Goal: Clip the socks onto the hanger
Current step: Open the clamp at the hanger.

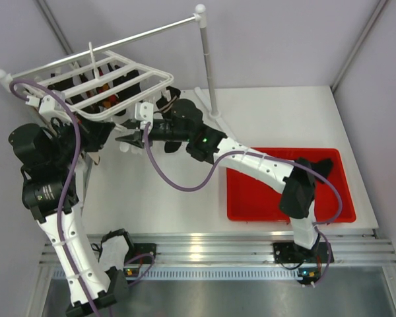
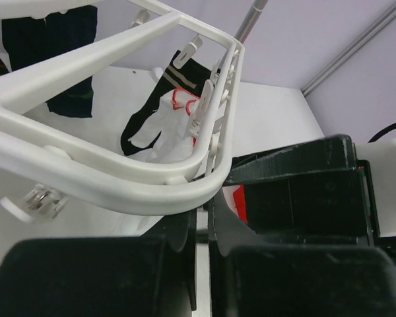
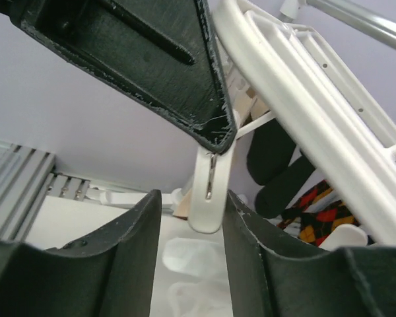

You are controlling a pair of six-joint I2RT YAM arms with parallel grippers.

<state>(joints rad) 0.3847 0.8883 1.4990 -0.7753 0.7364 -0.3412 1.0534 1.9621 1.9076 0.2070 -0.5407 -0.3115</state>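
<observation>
The white hanger [image 1: 152, 89] hangs at the back left, with dark socks [image 2: 69, 59] clipped under it. One black sock [image 1: 317, 165] lies in the red tray. My left gripper [image 1: 112, 135] sits under the hanger's near rim [image 2: 119, 191]. Its fingers [image 2: 178, 251] are almost together and their tips are hidden behind the rim. In the right wrist view they pinch the top of a white clip [image 3: 208, 191]. My right gripper [image 3: 193, 196] is open and empty. It straddles the lower end of that clip, and also shows in the top view [image 1: 133, 137].
The grey rail stand's pole [image 1: 204, 59] rises just right of the hanger. The red tray [image 1: 251, 214] is at the front right. A white sock with red trim [image 2: 171, 125] and a patterned sock [image 3: 317, 211] hang from the hanger. White fabric [image 3: 185, 254] hangs below.
</observation>
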